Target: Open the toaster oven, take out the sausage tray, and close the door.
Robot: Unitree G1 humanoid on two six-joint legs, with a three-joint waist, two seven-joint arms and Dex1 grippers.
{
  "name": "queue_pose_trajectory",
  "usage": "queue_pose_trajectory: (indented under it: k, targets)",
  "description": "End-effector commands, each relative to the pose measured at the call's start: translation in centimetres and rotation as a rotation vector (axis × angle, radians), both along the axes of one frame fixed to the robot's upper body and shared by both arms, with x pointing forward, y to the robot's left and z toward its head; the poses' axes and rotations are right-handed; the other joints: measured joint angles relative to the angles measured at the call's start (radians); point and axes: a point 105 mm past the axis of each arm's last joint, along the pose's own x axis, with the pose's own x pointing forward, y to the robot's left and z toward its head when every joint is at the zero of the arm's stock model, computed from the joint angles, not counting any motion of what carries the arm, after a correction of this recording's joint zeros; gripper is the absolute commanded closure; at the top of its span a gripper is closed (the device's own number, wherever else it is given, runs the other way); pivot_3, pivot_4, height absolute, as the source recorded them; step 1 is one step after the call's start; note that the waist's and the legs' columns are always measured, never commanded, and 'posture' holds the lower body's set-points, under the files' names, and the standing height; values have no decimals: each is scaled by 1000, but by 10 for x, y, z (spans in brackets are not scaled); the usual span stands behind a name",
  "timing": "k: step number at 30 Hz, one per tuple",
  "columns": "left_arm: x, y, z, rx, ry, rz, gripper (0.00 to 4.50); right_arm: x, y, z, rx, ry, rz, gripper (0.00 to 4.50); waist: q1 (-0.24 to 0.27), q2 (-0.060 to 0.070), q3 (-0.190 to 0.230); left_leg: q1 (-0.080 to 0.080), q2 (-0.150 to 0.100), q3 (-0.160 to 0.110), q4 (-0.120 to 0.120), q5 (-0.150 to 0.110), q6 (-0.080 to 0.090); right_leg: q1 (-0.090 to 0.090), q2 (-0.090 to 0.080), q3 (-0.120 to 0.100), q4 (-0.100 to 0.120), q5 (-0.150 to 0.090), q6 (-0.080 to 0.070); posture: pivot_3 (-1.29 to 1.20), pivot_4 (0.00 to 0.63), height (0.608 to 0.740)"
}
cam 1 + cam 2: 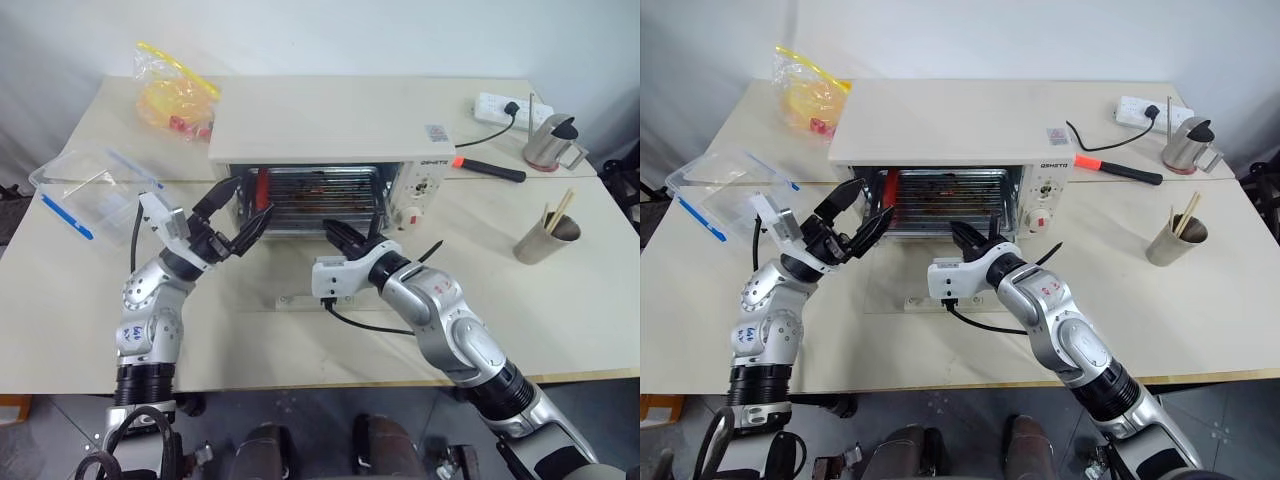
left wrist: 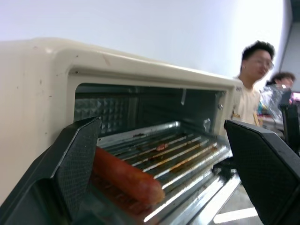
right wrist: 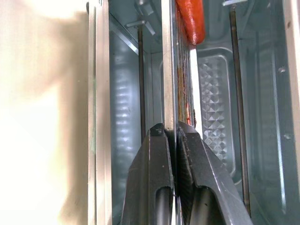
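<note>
Right gripper [image 3: 174, 140] clenched on the front rim of the sausage tray [image 1: 320, 200], black fingers [image 3: 152, 173] pinching the thin metal edge from both sides, seen edge-on in the right wrist view. Reaches in level toward the oven mouth from the right of centre. Tray sits on its rails inside the toaster oven [image 1: 330, 140], wire rack on top, brown grease stains across it, one red sausage [image 2: 124, 176] lying toward the left end of the rack.

Left gripper [image 1: 235, 215] released, fingers spread wide, hovering just before the left end of the oven opening and tilted a little upward. Frames the sausage and the tray's left front corner between its two fingers in the left wrist view, touching neither.

Door [image 1: 290, 285] swung fully down, lying flat on the counter [image 1: 90, 300] under both grippers, glass clear enough to show the counter through it. Oven cavity open; control panel with a red-marked knob [image 1: 410, 215] on the right side.

Further out on the counter: clear plastic container with blue clips [image 1: 85, 190] at the left, yellow plastic bag [image 1: 175, 95] behind it, red-and-black tool [image 1: 490, 168], power strip [image 1: 505, 105], metal kettle [image 1: 555, 142] and a metal cup holding chopsticks [image 1: 545, 238] at the right. Two people [image 2: 255, 89] visible beyond the oven in the left wrist view.
</note>
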Motion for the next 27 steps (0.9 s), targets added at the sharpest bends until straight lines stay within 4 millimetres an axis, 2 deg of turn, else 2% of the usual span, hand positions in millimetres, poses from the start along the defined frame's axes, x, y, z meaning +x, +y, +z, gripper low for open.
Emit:
queue_pose_trajectory:
  k: [1,11,27]
  targets:
    - [-3,22,8,-5,-4,32,0,-6,-11,26,35,-92,-8,4483,1,0,0,0,0,0,0,0,0,0,0,0,0,0,0,0,150,740]
    - [0,34,13,34,-5,23,0,-17,-18,30,28,-107,13,4483,6,0,0,0,0,-1,0,0,0,0,0,0,0,0,0,0,150,740]
    - [1,40,11,62,24,-25,0,-48,-35,19,10,-120,97,4483,17,0,0,0,-1,0,1,0,0,1,0,0,-1,0,0,0,150,740]
